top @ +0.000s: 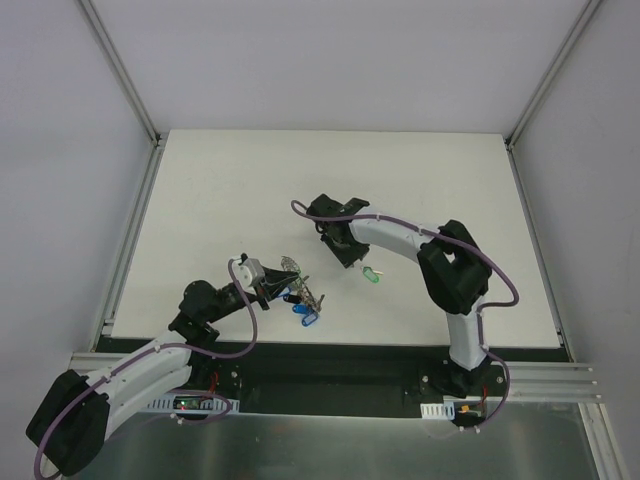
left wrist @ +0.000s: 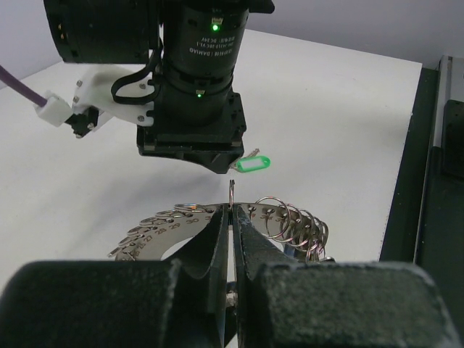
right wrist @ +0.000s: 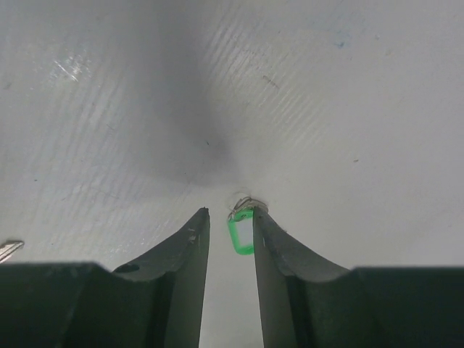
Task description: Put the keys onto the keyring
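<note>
Green key (right wrist: 241,233) lying flat just beyond keyring (left wrist: 167,232), long axis running between parted fingers of right gripper (right wrist: 230,214), hollow bright head nearest, silver end pointing away. Left gripper (left wrist: 230,217) clamping keyring rim.

- The keyring (left wrist: 156,233): a flat grey metal ring with a numbered rim fringed with small wire loops, pinched at its edge by the left hand (left wrist: 230,217).
- Blue-headed keys (top: 303,316) hang at its 5 o'clock.
- The green-headed key (top: 372,274) lies alone on the table (top: 250,180), at the keyring's 3 o'clock.
</note>
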Robot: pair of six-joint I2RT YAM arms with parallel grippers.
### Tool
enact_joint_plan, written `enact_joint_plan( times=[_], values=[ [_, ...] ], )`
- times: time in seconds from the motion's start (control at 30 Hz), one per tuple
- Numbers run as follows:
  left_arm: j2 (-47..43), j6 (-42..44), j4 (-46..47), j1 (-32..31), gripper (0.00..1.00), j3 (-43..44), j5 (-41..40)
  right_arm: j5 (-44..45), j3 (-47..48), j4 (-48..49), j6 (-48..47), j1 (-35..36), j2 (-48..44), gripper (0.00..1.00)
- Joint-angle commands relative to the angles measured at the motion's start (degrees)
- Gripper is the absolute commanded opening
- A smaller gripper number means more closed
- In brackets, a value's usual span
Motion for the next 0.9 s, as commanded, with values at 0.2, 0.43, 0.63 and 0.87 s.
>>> enact_joint_plan(
  times=[0.2,0.43,0.63,0.87],
  values=[
    [0.6,0.3,4.5,0.8,0.00,-0.7,0.2,7.4,5.0,-8.9,2.9,1.6,6.3,0.31],
    [0.8,0.2,4.5,0.8,0.00,-0.4,0.7,9.0,6.0,-9.0,2.6,1.6,8.7,0.30],
    [0.9,0.2,4.4,0.8,0.00,-0.4,0.9,10.1,6.8,-9.6,2.4,2.1,9.6,0.20],
    [0.5,0.2,4.1,0.8,0.00,-0.4,0.9,11.3,4.8,-8.7,2.1,2.7,6.1,0.01]
  ],
)
